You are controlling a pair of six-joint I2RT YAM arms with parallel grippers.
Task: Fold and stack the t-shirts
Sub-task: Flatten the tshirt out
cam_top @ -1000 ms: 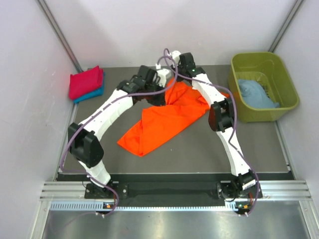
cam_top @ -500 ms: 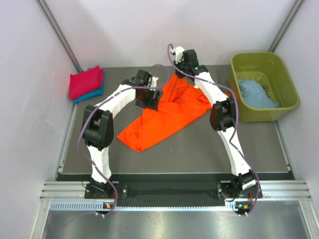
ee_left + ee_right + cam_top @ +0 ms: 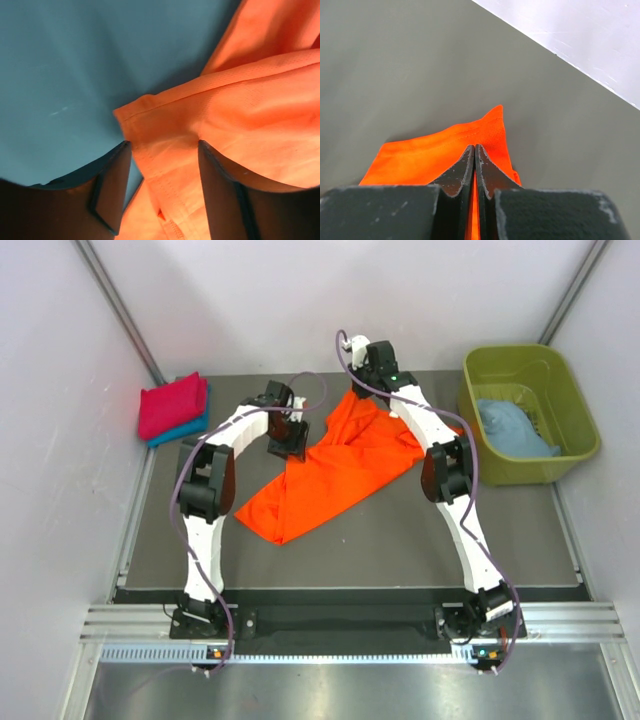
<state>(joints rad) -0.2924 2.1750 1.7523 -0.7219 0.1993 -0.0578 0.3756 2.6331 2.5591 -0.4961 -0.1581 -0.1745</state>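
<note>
Left gripper (image 3: 163, 162): jaws are now parted, orange t-shirt (image 3: 330, 480) is released, hem is left between them | right gripper (image 3: 474, 150): is kept clamped on far corner | shirt: is spread crumpled on table (image 3: 420, 540) | task: fold is not yet formed; regrasp is judged necessary

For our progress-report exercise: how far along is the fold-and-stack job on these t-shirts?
Done: a crimson-pink t-shirt lies folded on a teal-blue t-shirt at the table's far left. In hand: the orange t-shirt lies unfolded; the right gripper is shut on one corner, the left gripper open over a hem. Left: fold and stack it, then the light blue t-shirt in the green tub.
</note>
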